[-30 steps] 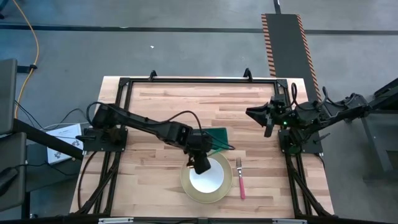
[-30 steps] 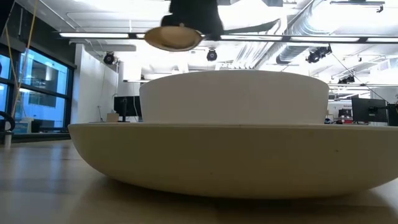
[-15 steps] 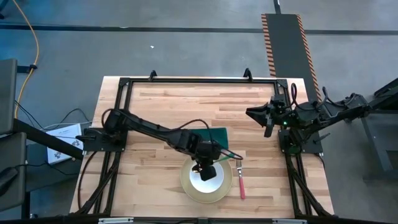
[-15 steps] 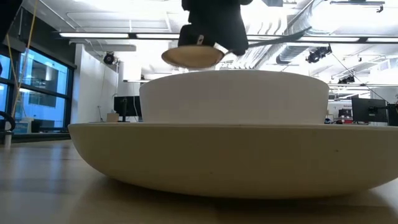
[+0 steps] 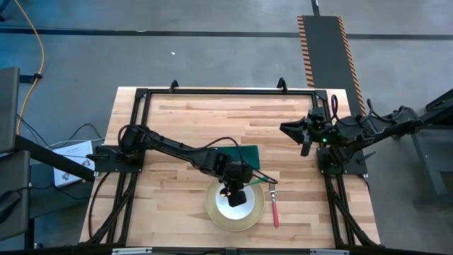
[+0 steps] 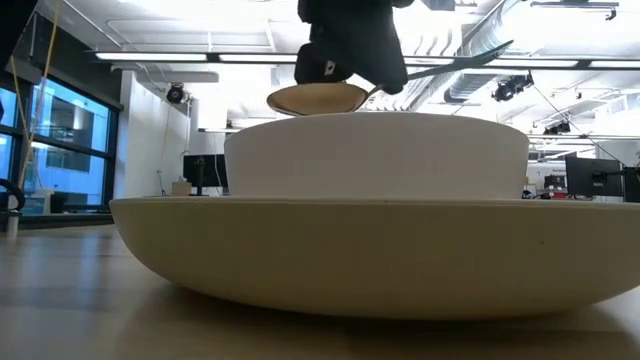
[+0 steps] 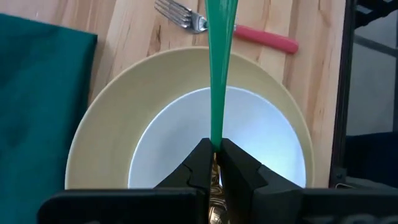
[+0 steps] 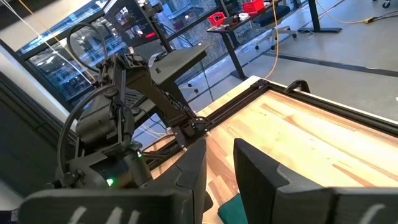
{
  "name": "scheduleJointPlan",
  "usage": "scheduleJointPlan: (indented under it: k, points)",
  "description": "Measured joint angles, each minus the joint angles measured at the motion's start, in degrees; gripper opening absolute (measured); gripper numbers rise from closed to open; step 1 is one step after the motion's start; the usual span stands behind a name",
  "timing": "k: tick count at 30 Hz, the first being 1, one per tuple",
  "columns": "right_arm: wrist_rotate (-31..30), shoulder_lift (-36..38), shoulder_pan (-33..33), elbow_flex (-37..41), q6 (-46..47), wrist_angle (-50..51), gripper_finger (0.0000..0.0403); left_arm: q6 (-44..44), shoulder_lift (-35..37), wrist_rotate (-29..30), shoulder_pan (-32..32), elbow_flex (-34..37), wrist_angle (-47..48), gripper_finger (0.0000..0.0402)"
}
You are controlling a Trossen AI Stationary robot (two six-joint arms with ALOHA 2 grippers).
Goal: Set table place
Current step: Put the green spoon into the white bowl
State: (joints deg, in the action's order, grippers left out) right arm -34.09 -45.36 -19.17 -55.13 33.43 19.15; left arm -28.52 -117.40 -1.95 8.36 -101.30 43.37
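Observation:
My left gripper (image 5: 238,193) hangs over the white bowl (image 5: 239,205), shut on the gold spoon with the green handle (image 5: 260,178). The bowl sits in the pale yellow plate (image 5: 216,212) near the table's near edge. In the low view the spoon's gold bowl (image 6: 315,97) hovers just above the white bowl's rim (image 6: 375,120). The pink-handled fork (image 5: 274,206) lies flat on the wood right of the plate. The dark green napkin (image 5: 248,152) lies flat beyond the plate. My right gripper (image 5: 292,129) waits open near the table's right edge. My left gripper pinches the spoon between its two fingers (image 7: 200,163) at the lower end of the green handle (image 7: 216,140), where it meets the gold part (image 7: 214,199). The fingers come from above, pointing down, across the handle. The spoon is lifted clear over the bowl, handle slanting slightly up toward the fork.
The black metal frame (image 5: 226,91) edges the wooden table (image 5: 177,120). Bare wood lies left of the plate and across the far half. The right arm's base (image 5: 343,159) stands at the right edge. The fork's tines (image 7: 180,15) lie near the spoon handle's free end.
My left gripper has shifted the spoon slightly toward the table's near edge, over the white bowl, and lowered it a little. It stayed shut on the spoon. The last half second shows only a small further drop.

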Motion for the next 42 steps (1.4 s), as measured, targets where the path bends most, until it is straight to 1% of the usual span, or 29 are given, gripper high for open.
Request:
scheduleJointPlan:
  k: [5,12,16,19,21,24,26,28,42]
  points:
    - [0.00,0.00,0.02,0.00,0.00,-0.02,0.0071,-0.26,0.00,-0.13,0.38,0.00,-1.56,0.0017]
    - [0.00,0.00,0.00,0.00,0.04,-0.03,0.0071,-0.20,0.00,-0.18,0.35,0.00,-1.33,0.0017]
    - [-0.02,0.02,0.01,0.00,0.04,-0.06,0.0071,-0.19,-1.02,-0.63,0.28,0.06,-0.75,0.0017]
    - [0.00,0.01,0.00,0.00,0.02,-0.06,0.0071,-0.22,-2.10,-0.94,0.70,-0.15,-2.72,0.0017]
    - [0.00,0.02,0.00,0.00,0.02,-0.06,0.0071,-0.24,-2.45,-0.86,0.76,0.14,-0.93,0.0017]
    - [-0.02,0.00,0.00,0.00,-0.28,-0.06,0.0071,-0.37,-3.50,-1.69,0.87,-0.13,-2.78,0.0017]
    - [0.00,0.02,0.00,0.00,-0.28,-0.08,0.0071,-0.41,-3.90,-1.97,0.85,0.08,-1.31,0.0017]
    - [0.00,0.02,0.00,0.00,-0.33,-0.06,0.0071,-0.41,-4.51,-1.90,1.02,0.04,-2.93,0.0017]
    - [0.00,0.02,0.00,0.00,-0.46,-0.08,0.0071,0.07,-4.57,-1.49,0.98,0.02,-3.34,0.0017]
